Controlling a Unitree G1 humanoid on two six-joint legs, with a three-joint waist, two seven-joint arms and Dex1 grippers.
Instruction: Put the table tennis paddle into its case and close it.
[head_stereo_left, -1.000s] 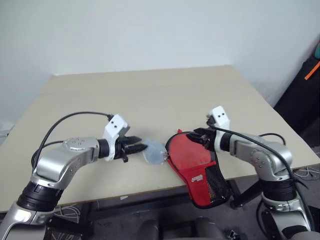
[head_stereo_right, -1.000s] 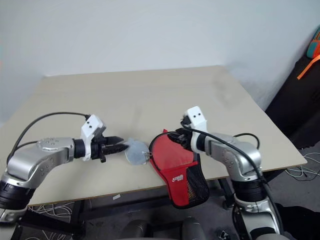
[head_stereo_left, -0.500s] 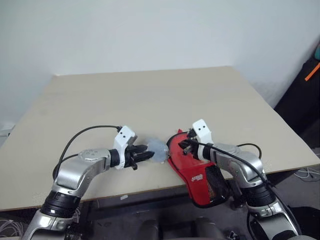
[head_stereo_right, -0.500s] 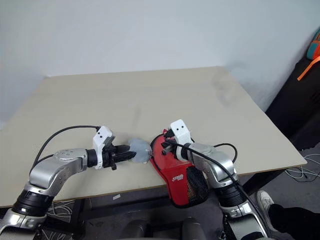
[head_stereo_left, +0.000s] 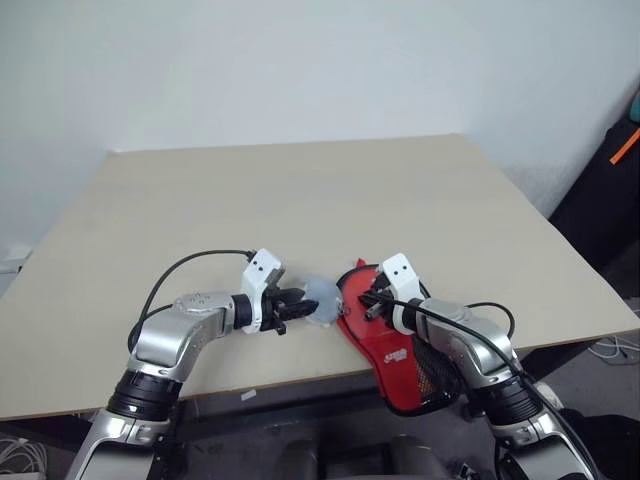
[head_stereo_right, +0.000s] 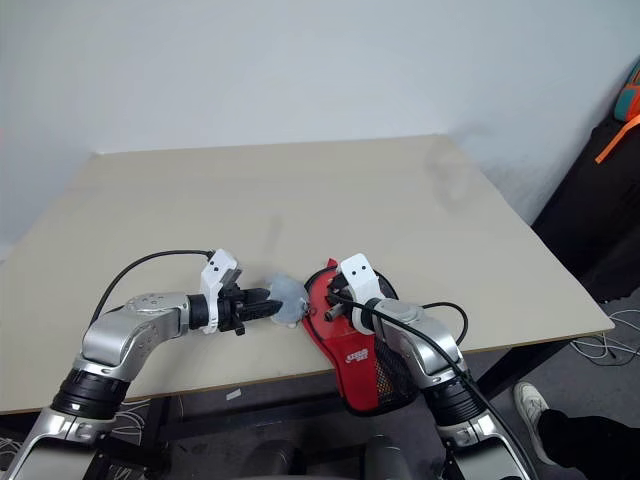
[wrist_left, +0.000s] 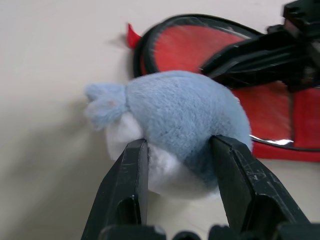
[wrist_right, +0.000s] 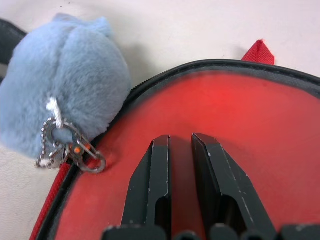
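The case (head_stereo_left: 390, 335) lies red side up at the near edge of the beige desk (head_stereo_left: 300, 200), right of middle; its round end rests on the desktop while the narrower end with the white logo and the black mesh pocket (head_stereo_left: 437, 372) hangs over the near edge. Black edging runs round the red panel, and a small red tab (wrist_right: 258, 51) sticks out at the far rim. Just to the left of the case, touching its rim, sits a pale blue-grey plush charm (wrist_left: 175, 120) with a white underside, joined to the case's edge by a short ball chain and a metal clasp (wrist_right: 82, 152). The left hand (head_stereo_left: 297, 304) points rightward and holds its two black fingers (wrist_left: 125, 185) part open at this plush, not yet closed on it. The right hand (wrist_right: 181, 150) comes in from the near right and rests over the round red panel of the case, its fingers drawn nearly together with a slim gap between them and nothing between the tips. Whether the paddle is inside the case cannot be told.
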